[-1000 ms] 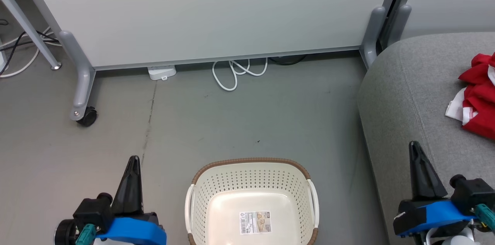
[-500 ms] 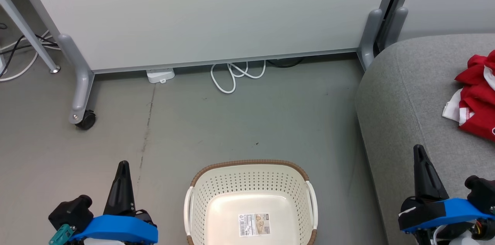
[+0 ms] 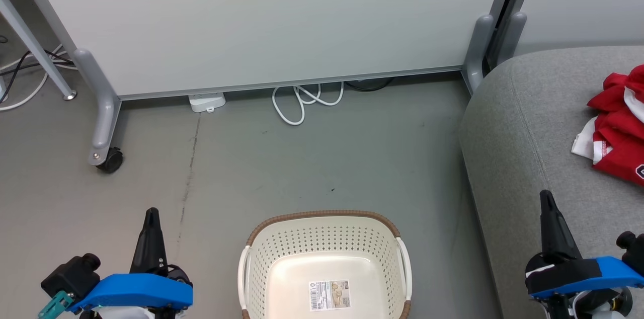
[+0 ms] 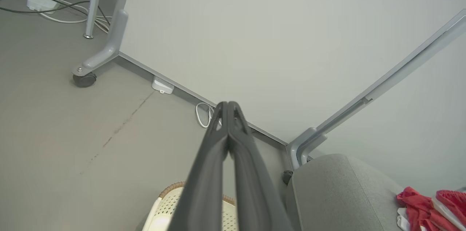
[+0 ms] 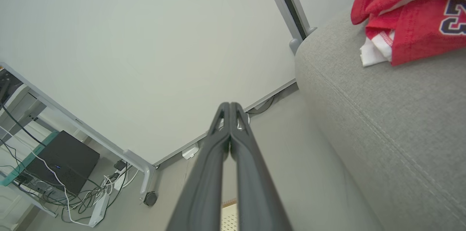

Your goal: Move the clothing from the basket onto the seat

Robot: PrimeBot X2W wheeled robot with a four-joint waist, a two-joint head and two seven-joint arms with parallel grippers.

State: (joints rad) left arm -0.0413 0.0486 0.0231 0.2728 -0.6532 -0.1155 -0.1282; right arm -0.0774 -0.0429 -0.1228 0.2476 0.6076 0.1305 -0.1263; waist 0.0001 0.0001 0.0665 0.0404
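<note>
The clothing lies in a crumpled red and white heap on the seat, at the far right and partly cut off by the head view's edge. Its longer run seems to go from near to far. It sits ahead and to the right of the right gripper, which hovers over the seat's near edge with its fingers pressed together, holding nothing. The basket stands on the floor to the left of the seat, with its paper label bare. To the left of it the left gripper is likewise closed and holding nothing. Any further nudge would fall to the right arm, though the transfer looks done.
</note>
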